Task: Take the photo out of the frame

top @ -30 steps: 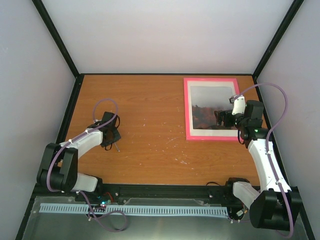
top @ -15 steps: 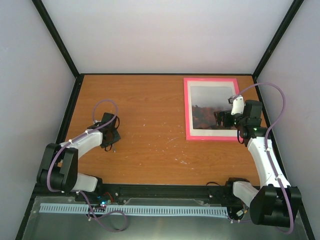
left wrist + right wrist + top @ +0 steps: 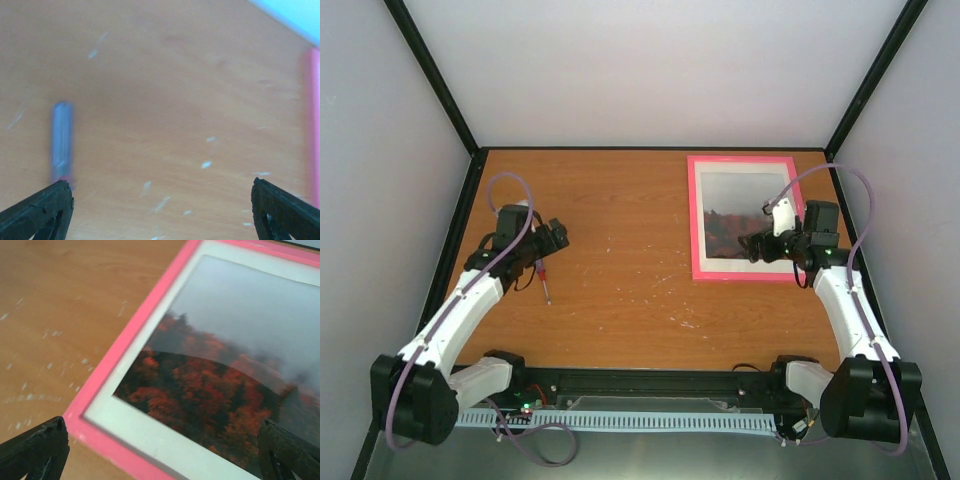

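Orange wood table [image 3: 640,300], white walls. The frame [image 3: 695,215] lies at 1 o'clock with the photo [image 3: 735,215] seated inside. Right hand [image 3: 758,246] is spread over its near edge. Left hand [image 3: 556,238] is spread above the screwdriver [image 3: 544,285] at 9 o'clock. Step: approach. The next move probably calls for catching a photo edge.

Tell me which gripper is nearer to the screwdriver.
Left. The left gripper hangs open right by the screwdriver, apparently not touching it. The right gripper is far off on the other side, open over the frame.

Scuffed wooden table [image 3: 640,290], pink frame [image 3: 693,220], small screwdriver [image 3: 543,280]
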